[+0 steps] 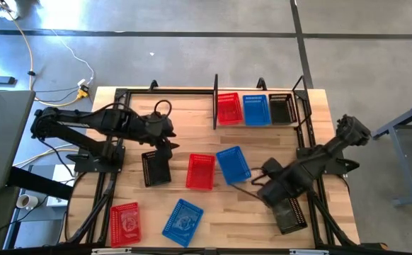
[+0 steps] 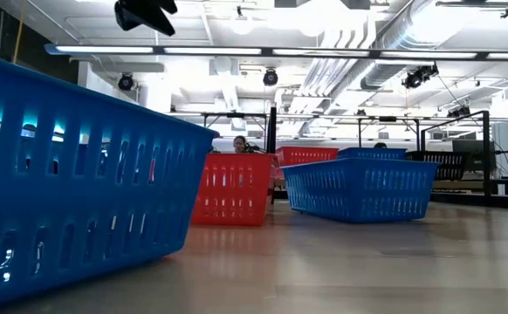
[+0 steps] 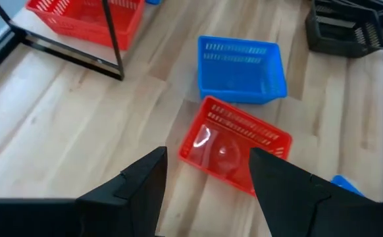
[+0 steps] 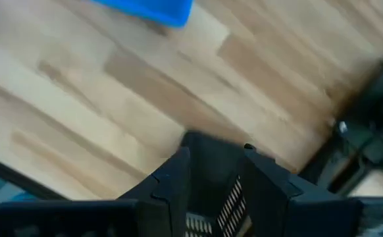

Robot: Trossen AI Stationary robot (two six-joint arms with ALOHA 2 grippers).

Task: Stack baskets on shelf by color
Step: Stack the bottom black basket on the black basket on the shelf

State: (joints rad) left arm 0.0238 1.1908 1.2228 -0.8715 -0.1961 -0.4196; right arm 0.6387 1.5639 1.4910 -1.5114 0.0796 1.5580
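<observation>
Left hand (image 3: 206, 191) hovers part open and empty, with the loose red basket (image 3: 233, 144) just beyond its fingertips. A descent without squaring up risks catching the wall and skidding the basket into the blue basket (image 3: 242, 69) behind it. Right hand (image 4: 212, 172) hovers above a black basket (image 1: 289, 212) at the tabletop's right edge; a thin-wall pinch could slip. The shelf (image 1: 261, 110) stands far off at the back.

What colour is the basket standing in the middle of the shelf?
Blue: the middle basket on the shelf sits between a red and a black one, clearest in the high view.
</observation>
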